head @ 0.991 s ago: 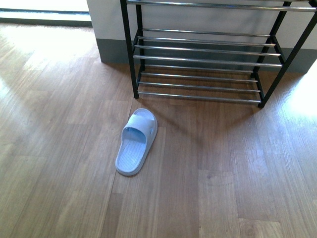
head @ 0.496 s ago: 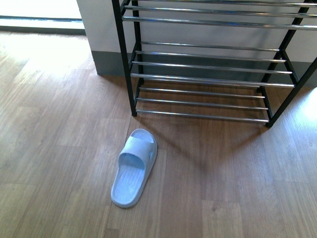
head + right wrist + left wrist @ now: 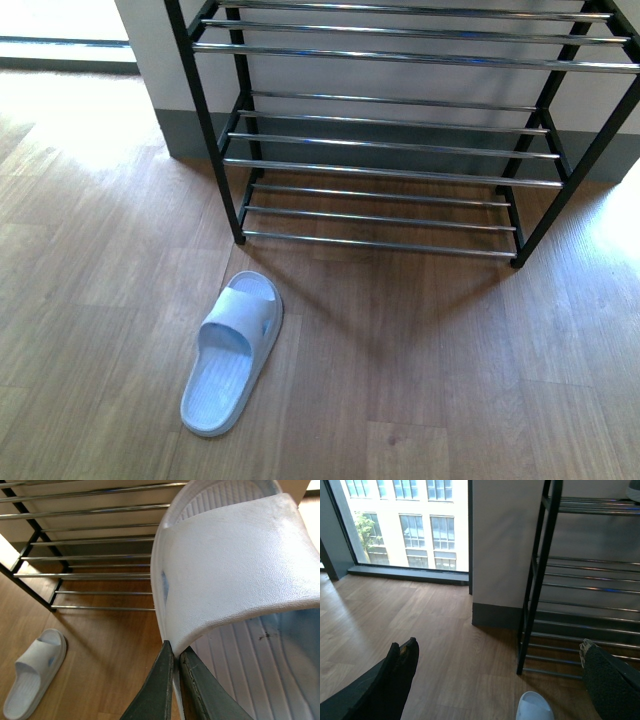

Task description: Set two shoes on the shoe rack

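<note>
One pale blue slide sandal (image 3: 232,355) lies on the wood floor, just in front of the shoe rack's left leg; it also shows as a sandal toe (image 3: 534,707) and as a whole sandal (image 3: 32,672). The shoe rack (image 3: 390,150) has black side frames and chrome rods, and its lower tiers hold nothing. A second pale blue sandal (image 3: 235,565) hangs in front of the rack (image 3: 95,545), with my right gripper (image 3: 175,652) shut on its side edge by the strap. My left gripper (image 3: 497,645) is open above the floor, left of the rack (image 3: 590,587). Neither arm shows in the front view.
A white wall with a grey skirting board (image 3: 190,130) runs behind the rack. A floor-length window (image 3: 410,525) stands to the left. A pale object (image 3: 635,490) sits on the rack's top tier at the frame edge.
The front view has shifted: the rack and the floor sandal now sit further left and lower in frame, and more of the rack's upper rods show.
</note>
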`<state>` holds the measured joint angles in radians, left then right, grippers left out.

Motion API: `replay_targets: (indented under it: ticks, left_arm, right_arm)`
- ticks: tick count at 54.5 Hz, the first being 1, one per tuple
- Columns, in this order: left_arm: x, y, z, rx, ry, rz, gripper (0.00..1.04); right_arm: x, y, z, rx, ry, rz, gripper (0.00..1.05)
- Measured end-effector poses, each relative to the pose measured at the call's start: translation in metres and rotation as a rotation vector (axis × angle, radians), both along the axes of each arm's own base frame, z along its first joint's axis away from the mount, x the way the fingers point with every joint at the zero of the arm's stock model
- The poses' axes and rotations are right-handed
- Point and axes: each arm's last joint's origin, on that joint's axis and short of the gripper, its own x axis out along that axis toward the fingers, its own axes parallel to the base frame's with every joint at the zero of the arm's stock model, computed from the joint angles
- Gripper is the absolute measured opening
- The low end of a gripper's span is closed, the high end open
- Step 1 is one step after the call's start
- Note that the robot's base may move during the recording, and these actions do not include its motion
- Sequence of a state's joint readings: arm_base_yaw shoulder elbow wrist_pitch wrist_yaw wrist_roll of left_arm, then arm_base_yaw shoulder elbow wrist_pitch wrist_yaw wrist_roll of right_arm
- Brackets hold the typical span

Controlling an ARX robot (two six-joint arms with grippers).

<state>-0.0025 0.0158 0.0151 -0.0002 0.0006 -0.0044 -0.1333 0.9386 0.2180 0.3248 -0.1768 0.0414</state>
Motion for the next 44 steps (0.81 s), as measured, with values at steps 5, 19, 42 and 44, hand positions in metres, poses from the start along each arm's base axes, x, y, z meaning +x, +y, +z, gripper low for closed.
replay_targets:
  ticks: [5,19,42,44]
  left_arm:
    - [0.000,0.000,0.000,0.000,0.000,0.000,0.95]
    - [0.000,0.000,0.000,-0.001,0.005,0.017,0.95]
    - [0.130,-0.015,-0.038,0.214,0.538,0.109,0.95]
    - [0.140,-0.017,-0.051,0.244,0.600,0.081,0.95]
  right_arm:
    - [0.000,-0.001,-0.001,-0.002,0.005,-0.011,0.01]
    - [0.000,-0.001,0.000,0.000,0.003,-0.005,0.01]
    - [0.000,-0.001,-0.001,0.001,0.003,-0.004,0.01]
    - [0.000,-0.001,-0.001,0.001,0.003,-0.004,0.01]
